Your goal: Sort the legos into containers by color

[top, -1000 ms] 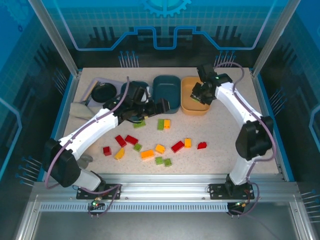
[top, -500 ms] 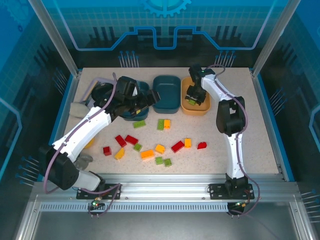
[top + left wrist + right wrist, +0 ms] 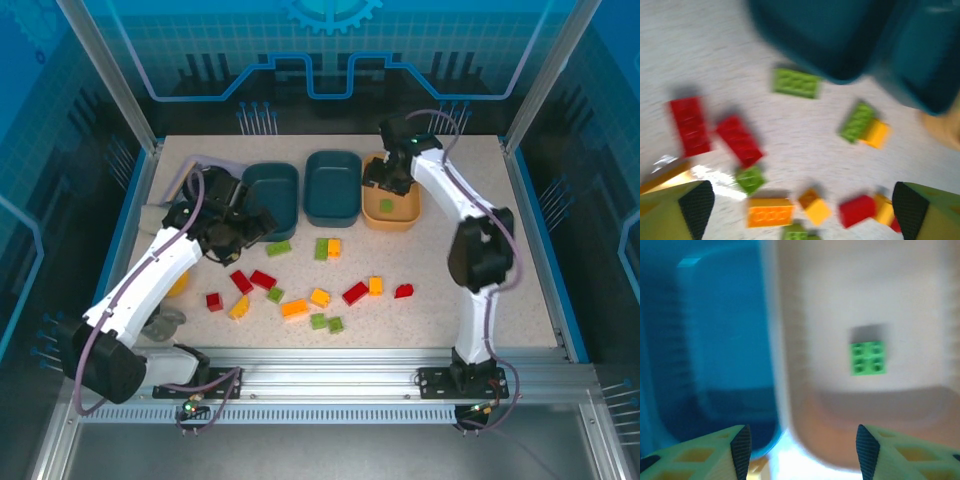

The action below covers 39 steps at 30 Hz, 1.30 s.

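Between the spread fingers of the right gripper (image 3: 800,445) nothing is held. Just ahead and below, one green lego (image 3: 868,358) is seen lying on the orange container's (image 3: 830,295) floor. Likewise parted and empty is the left gripper (image 3: 803,202); loose legos (image 3: 740,141) are scattered beneath it, teal containers (image 3: 830,35) beyond.

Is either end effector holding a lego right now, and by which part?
Neither holds anything. The left end effector is open above legos; the right end effector is open over the orange tub, where a green brick lies free.
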### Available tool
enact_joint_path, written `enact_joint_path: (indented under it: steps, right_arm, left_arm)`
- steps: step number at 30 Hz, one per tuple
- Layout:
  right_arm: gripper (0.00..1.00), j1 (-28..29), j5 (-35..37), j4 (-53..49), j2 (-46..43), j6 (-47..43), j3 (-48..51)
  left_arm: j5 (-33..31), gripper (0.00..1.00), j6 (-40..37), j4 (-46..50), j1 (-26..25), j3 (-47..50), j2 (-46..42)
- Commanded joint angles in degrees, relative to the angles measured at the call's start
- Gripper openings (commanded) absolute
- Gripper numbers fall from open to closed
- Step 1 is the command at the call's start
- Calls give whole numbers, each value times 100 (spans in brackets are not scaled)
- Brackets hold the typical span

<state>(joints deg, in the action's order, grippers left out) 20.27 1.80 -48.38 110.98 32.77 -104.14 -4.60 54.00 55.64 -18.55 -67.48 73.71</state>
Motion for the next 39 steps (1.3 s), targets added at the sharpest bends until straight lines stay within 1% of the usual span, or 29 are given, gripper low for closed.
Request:
enact_joint_path:
  steps: [1, 2, 5, 8, 10, 12, 15, 21, 23, 28, 35, 39]
  right_arm:
    - [61, 589, -788, 1570, -1129, -1180, 1005]
    - [61, 739, -1009, 1679, -1243, -1328, 1226]
    - [62, 1152, -1727, 1868, -1449, -1623, 1852]
    - [63, 1514, -2305, 2126, -1602, -1793, 2380]
    - [64, 1761, -2432, 2178, -1673, -1906, 2573]
    - [64, 1919, -2480, 2138, -1664, -1926, 2645]
    - [64, 1974, -2674, 2118, -1528, -1786, 2642]
    - [64, 2007, -2722, 1989, -1334, -1774, 2340]
    - [64, 2010, -2736, 1940, -1284, -1780, 2269]
    - [63, 2009, -2738, 1876, -1210, -1709, 2213]
    - [62, 1980, -2661, 1816, -1175, -1603, 2193]
    - [62, 1939, -2580, 1804, -1210, -1574, 2217]
  left_arm:
    - [-217, 86, 459, 1246, 423, 499, -113]
    - [-205, 85, 502, 1288, 531, 664, -194]
    - [-120, 86, 612, 1268, 887, 1213, -412]
    - [-8, 87, 492, 1082, 1311, 1697, -439]
    - [149, 86, 356, 807, 1530, 1918, -382]
    - [241, 85, 252, 510, 1606, 2025, -270]
    - [358, 85, 114, 169, 1617, 2115, 4]
    - [199, 85, -147, -149, 1765, 2263, 331]
    - [221, 83, -195, -245, 1793, 2317, 423]
    - [219, 75, -294, -510, 1793, 2438, 681]
    - [105, 53, -455, -609, 1793, 2419, 754]
    - [107, 41, -456, -591, 1785, 2460, 519]
